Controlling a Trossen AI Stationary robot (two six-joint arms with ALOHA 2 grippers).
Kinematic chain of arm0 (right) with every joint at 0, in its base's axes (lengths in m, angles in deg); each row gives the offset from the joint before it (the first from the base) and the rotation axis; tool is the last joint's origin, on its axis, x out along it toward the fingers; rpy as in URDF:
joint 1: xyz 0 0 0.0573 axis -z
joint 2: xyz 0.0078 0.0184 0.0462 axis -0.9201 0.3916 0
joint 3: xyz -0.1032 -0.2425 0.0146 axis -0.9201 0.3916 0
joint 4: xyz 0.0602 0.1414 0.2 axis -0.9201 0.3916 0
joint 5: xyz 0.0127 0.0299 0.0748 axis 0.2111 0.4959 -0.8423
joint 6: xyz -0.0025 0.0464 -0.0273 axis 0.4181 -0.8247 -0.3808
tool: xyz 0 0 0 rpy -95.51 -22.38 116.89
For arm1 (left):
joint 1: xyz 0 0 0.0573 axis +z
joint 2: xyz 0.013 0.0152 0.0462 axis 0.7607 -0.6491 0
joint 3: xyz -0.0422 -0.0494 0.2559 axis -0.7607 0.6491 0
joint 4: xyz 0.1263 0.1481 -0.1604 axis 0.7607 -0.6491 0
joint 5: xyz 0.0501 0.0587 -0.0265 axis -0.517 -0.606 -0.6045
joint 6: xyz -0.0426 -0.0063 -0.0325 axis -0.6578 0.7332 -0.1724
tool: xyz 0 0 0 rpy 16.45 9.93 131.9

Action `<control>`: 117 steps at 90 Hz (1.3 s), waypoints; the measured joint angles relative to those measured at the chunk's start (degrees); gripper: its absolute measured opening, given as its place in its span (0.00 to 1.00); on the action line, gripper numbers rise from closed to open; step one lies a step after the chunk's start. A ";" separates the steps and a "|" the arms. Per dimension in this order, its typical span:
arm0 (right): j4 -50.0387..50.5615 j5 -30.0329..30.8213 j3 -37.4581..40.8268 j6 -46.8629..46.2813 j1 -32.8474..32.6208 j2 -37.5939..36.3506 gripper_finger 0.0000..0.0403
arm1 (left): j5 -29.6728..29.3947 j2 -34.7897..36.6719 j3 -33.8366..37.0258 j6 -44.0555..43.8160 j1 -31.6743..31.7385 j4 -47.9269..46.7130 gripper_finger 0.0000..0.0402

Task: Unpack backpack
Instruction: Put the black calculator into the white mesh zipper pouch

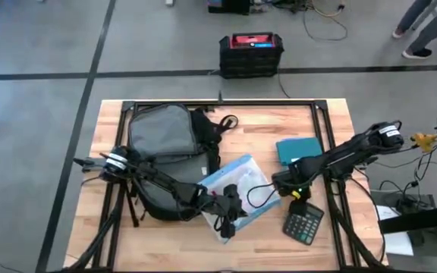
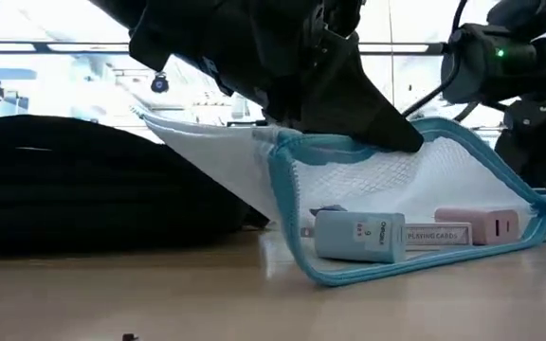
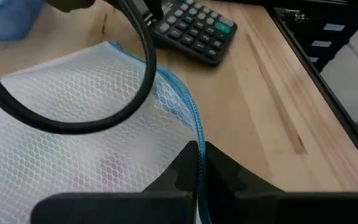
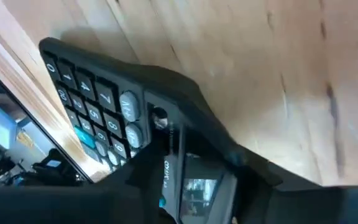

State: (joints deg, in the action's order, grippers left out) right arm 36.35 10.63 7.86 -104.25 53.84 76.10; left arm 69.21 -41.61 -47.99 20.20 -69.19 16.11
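Observation:
The black backpack [image 1: 165,152] lies on the table's left half with its grey lining up. Reaching over it, my left gripper [image 1: 229,206] is shut on a white mesh pouch with blue trim [image 1: 237,193]. The low view shows the pouch [image 2: 415,199] holding a white charger [image 2: 358,235] and a white card box [image 2: 477,227]. My right gripper [image 1: 297,194] is at the display end of a black calculator [image 1: 303,222], which lies on the table's near right. My left gripper pinches the pouch's blue-trimmed edge [image 3: 196,134] between its two fingers, coming slantwise from above. That edge is raised and the pouch's lower edge [image 2: 415,268] rests on the table. My right gripper has the calculator's display end [image 4: 194,186] between its fingers, slanting down from the far right. The calculator lies on the table.
A teal flat case [image 1: 297,149] lies at the far right of the table. A thin black cable [image 3: 73,124] loops over the pouch. A black box with a red top [image 1: 250,53] stands on the floor beyond the far edge. Bare wood shows along the near edge.

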 joint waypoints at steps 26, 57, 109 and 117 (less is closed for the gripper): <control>-1.46 -3.60 -1.13 0.31 -0.02 -2.42 0.08 | -0.05 0.00 0.00 -0.02 0.07 -0.09 0.00; -0.72 5.23 -8.00 -0.30 -3.24 -9.49 0.05 | -0.41 1.33 0.00 -0.45 0.28 -0.50 0.00; -1.00 63.96 -19.41 -3.28 -30.17 -12.36 0.05 | -10.28 6.95 0.00 -6.84 3.69 -2.62 0.00; -1.29 77.43 -19.71 -5.71 -34.30 -10.42 0.05 | -10.26 6.95 0.00 -8.94 4.56 -2.69 0.00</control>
State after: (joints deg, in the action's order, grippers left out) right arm 35.06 88.06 -11.86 -109.96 19.54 65.68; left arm 58.95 -34.66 -47.99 11.27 -64.63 13.42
